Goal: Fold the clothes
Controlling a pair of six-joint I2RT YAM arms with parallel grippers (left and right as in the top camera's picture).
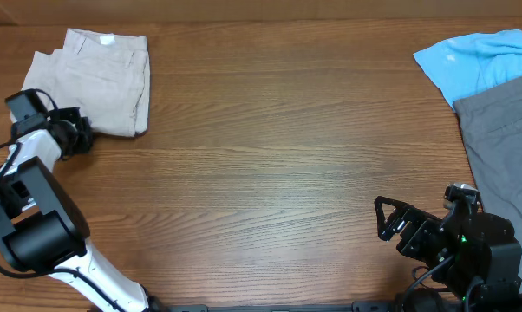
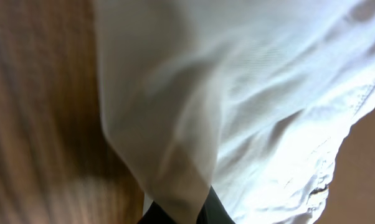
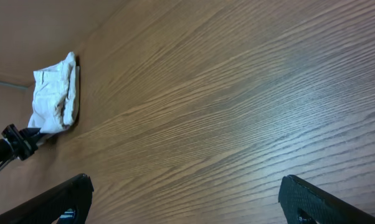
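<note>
Leftward, shorts (image 1: pixel 101 78) (left gripper (image 1: pixel 85 137) perhaps alongside)

Bare tabletop (image 1: pixel 278 156) between shorts (image 1: pixel 96 82) and shirt (image 1: pixel 482 61)

Table (image 1: pixel 270 156): brown wood, fine straight grain, smooth, low satin sheen.
Shorts (image 1: pixel 101 78), upper left of overhead frame: light beige woven cloth, matt, soft creases. Left wrist view shows a fine weave and a puckered stitched seam.
Shirt (image 1: pixel 482 61), upper right: light blue cloth, matt, rumpled.
Grey garment (image 1: pixel 499 130), right edge: flatter cloth, matt.
Left arm (image 1: pixel 33 149): white shell, plastic-looking, slight gloss; black parts matt.
Right gripper (image 1: pixel 384 218): black, matt; fingers look finely textured in right wrist view.
</note>
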